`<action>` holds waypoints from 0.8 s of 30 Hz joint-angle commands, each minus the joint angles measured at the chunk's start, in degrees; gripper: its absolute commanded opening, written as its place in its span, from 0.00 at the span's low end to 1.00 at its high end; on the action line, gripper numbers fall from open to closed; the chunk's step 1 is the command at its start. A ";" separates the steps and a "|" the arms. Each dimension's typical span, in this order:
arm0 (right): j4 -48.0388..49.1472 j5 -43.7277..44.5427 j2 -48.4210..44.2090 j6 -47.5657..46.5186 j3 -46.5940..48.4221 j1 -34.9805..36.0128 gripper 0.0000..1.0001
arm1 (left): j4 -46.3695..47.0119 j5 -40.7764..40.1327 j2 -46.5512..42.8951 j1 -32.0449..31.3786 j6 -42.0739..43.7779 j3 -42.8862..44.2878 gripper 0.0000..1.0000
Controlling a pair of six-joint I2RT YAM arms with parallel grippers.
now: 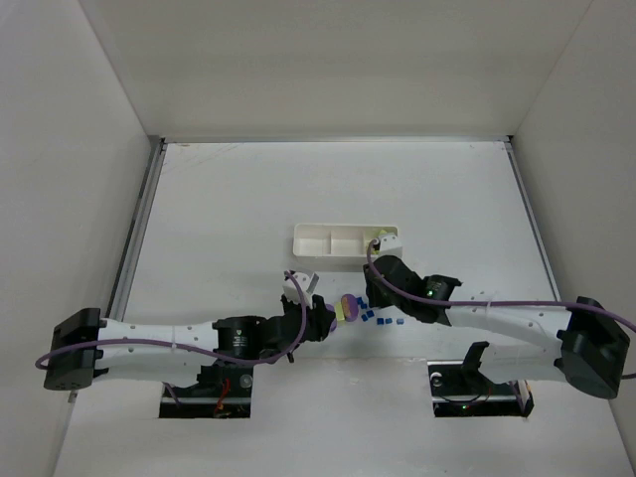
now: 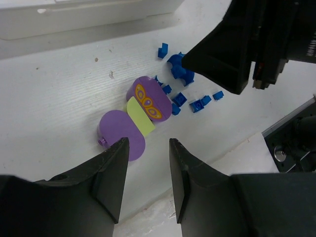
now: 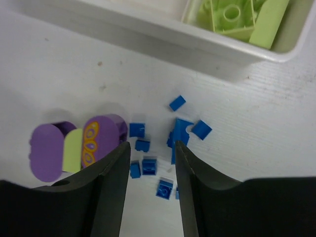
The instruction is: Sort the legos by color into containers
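Left gripper (image 2: 148,143): released, fingers spread, nothing between them. Low over the table (image 1: 229,199).

Purple piece (image 2: 148,101) lies just ahead of the left fingertips. It has two rounded parts, the farther one marked with an orange pattern. A yellow-green slab (image 2: 139,117) lies across the gap between the two parts, touching both.

Blue bricks (image 2: 180,98): a loose scatter beyond the purple piece, ahead and to the right of the left gripper, and under the right gripper's dark body.

Right gripper (image 3: 152,145): released, fingers apart, gripping nothing. In the right wrist view several blue bricks lie on the table in the gap between its fingers, more just ahead of them. The purple piece lies just outside one finger.

Tray (image 3: 148,29): ahead of the right gripper, past the bricks. Yellow-green blocks (image 3: 232,17) sit in its end compartment, the right-hand one in the top view.
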 commanded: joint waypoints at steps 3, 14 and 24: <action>-0.62 1.10 2.93 2.18 -0.51 0.24 0.45 | -0.13 -2.59 3.49 -3.68 -0.87 3.75 0.36; -0.44 -1.45 10.41 -0.37 1.77 -2.13 0.30 | 1.72 -2.77 8.50 -6.94 -2.28 4.98 0.36; -1.05 -1.18 6.64 -1.51 2.04 -4.06 0.13 | 11.46 -0.23 21.32 -8.26 -2.98 6.38 0.36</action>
